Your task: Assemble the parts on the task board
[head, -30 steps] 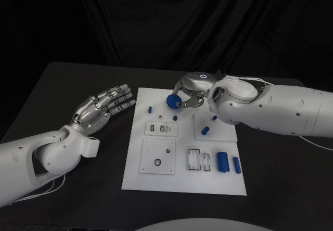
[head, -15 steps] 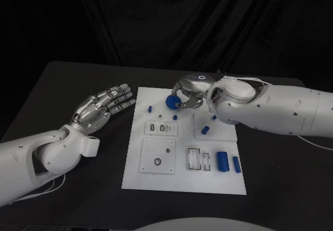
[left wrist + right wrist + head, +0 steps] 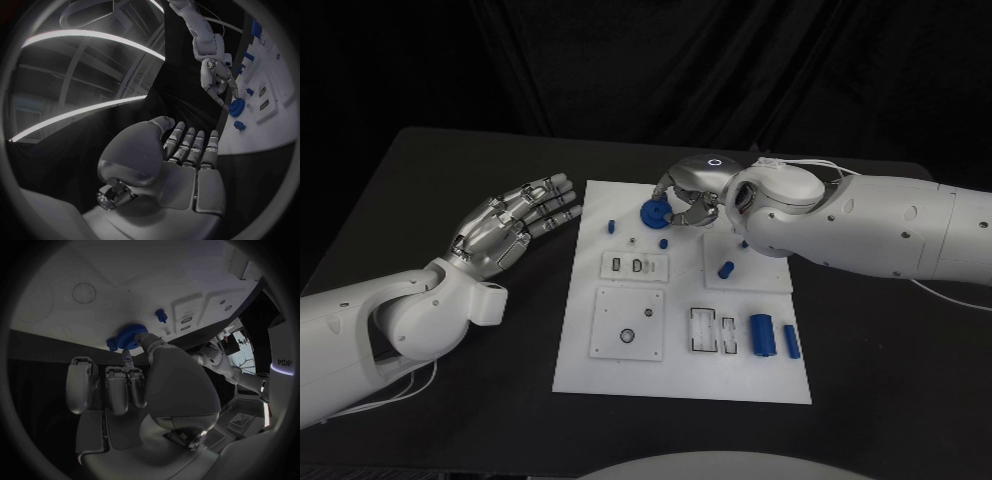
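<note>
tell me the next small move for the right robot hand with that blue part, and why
Probably ease the blue part down onto the board. The right robot hand pinches it over the board's far end, near a small white peg; whether it is seated cannot be told.

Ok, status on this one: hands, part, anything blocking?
Right robot hand holds blue round part over board. Left robot hand open, beside board. Nothing blocking.

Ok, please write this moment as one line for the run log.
right hand: holds round blue part over task board far end | left hand: open, beside board | pegs, cylinders: on board
</note>
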You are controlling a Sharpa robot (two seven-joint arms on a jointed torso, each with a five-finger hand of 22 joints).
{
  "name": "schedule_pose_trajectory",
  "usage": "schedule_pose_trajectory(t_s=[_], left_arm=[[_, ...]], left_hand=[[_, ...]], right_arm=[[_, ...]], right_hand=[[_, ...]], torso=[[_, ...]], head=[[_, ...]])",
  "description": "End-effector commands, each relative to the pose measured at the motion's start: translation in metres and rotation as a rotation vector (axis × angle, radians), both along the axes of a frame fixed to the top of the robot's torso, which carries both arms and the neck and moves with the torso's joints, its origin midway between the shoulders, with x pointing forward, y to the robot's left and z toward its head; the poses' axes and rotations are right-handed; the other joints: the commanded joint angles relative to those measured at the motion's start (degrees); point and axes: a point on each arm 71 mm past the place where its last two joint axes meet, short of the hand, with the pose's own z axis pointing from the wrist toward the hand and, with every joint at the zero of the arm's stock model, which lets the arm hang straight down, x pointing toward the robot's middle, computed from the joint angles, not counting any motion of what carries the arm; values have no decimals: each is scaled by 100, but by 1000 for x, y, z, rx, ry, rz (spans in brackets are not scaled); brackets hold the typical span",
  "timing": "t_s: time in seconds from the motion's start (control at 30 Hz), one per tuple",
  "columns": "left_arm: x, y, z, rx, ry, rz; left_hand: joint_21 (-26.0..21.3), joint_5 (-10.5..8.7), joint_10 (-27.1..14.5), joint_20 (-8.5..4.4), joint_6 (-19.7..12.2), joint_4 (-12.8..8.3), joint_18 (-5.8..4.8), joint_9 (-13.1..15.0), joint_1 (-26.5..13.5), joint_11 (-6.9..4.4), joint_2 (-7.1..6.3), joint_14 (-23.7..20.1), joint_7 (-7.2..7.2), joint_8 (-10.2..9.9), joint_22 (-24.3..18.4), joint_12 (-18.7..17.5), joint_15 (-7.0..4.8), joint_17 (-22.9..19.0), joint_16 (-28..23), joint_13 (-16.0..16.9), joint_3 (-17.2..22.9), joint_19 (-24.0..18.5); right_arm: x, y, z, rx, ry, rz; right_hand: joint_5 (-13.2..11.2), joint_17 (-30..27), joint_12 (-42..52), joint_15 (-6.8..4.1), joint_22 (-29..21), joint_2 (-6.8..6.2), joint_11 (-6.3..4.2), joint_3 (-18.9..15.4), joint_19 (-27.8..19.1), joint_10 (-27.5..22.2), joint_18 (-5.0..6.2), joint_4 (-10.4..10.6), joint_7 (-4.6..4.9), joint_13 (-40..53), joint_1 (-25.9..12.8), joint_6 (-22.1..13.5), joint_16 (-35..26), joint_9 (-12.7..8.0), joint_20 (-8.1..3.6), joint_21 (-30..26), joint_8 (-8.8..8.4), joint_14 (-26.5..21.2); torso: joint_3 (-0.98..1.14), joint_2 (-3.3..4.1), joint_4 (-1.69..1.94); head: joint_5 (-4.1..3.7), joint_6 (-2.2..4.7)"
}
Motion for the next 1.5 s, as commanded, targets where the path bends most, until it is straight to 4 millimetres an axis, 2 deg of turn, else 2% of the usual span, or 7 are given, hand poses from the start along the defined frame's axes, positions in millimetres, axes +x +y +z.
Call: schedule_pose_trajectory(t_s=[0.03, 0.2, 0.4, 0.63, 0.7, 1.07, 1.5], left_arm=[[-1, 4, 12, -110, -125, 39], [-1, 4, 12, -109, -125, 38], [-1, 4, 12, -109, -124, 38], [-1, 5, 11, -108, -124, 39], [-1, 5, 12, -107, -124, 40], [-1, 7, 11, -105, -123, 44], [-1, 9, 11, -102, -122, 47]], left_hand=[[31, 24, -9, 12, 13, 6, -68, 6, -56, 41, 2, 0, 109, 17, 9, 39, 53, 7, 20, 6, 21, 29], [31, 24, -9, 12, 13, 6, -68, 6, -56, 41, 2, 0, 109, 17, 9, 39, 53, 7, 20, 6, 21, 29], [31, 24, -9, 12, 13, 6, -68, 6, -56, 41, 2, 0, 109, 17, 9, 39, 53, 7, 20, 6, 21, 29], [31, 24, -9, 12, 13, 6, -68, 6, -56, 41, 2, 0, 109, 17, 9, 39, 53, 7, 20, 6, 21, 29], [31, 24, -9, 12, 13, 6, -68, 6, -56, 41, 2, 0, 109, 17, 9, 39, 53, 7, 20, 6, 21, 29], [31, 24, -9, 12, 13, 6, -68, 6, -56, 41, 2, 0, 109, 17, 9, 39, 53, 7, 20, 6, 21, 29], [31, 18, -9, 11, 7, 5, -81, 6, -72, 50, -4, -8, 119, 16, 8, 45, 62, 6, 27, 7, 58, 27]], right_arm=[[1, -1, -3, -19, 13, -14], [1, 1, -3, -18, 11, -12], [1, 2, -3, -19, 12, -8], [1, 1, -4, -27, 20, -10], [2, -1, -4, -29, 22, -14], [2, -14, -4, -25, 18, -38], [0, -30, -1, 4, -9, -59]], right_hand=[[-25, 1401, 16, -46, 531, 18, -47, 37, -56, 596, 41, 8, 0, 1510, 33, -45, -36, -29, 6, -56, -22, 546], [-100, 1364, 16, -50, 502, 42, -51, 58, -84, 596, 51, 8, -3, 1510, 10, -73, -64, -71, 1, -98, -23, 531], [-622, 1318, 16, -65, 473, 69, -69, 25, -111, 596, 64, -12, -29, 1510, -56, -170, -103, -199, -14, -168, -16, 514], [-694, 1282, 16, -64, 451, 90, -64, 14, -130, 596, 72, -7, -13, 1510, -78, -115, -132, -216, -14, -205, 18, 499], [-722, 1277, 16, -37, 453, 106, -25, -1, -127, 596, 70, 6, 44, 1510, -114, 112, -137, -200, 0, -216, 123, 498], [-814, 1282, 16, 4, 467, 130, 20, -39, -113, 596, 71, 1, 81, 1510, -156, 664, -137, -130, 43, -242, 351, 501], [-858, 1272, 16, 12, 472, 135, 29, -62, -109, 596, 70, 8, 81, 1510, -177, 756, -146, -109, 51, -246, 385, 497]], torso=[[4, -3, 2], [1, -1, 6], [3, 1, 9], [2, -2, 2], [4, -2, -1], [8, -8, -5], [12, -7, -17]], head=[[1, 2], [-1, 0], [-18, 6], [-13, 11], [-8, 13], [3, 18], [12, 22]])
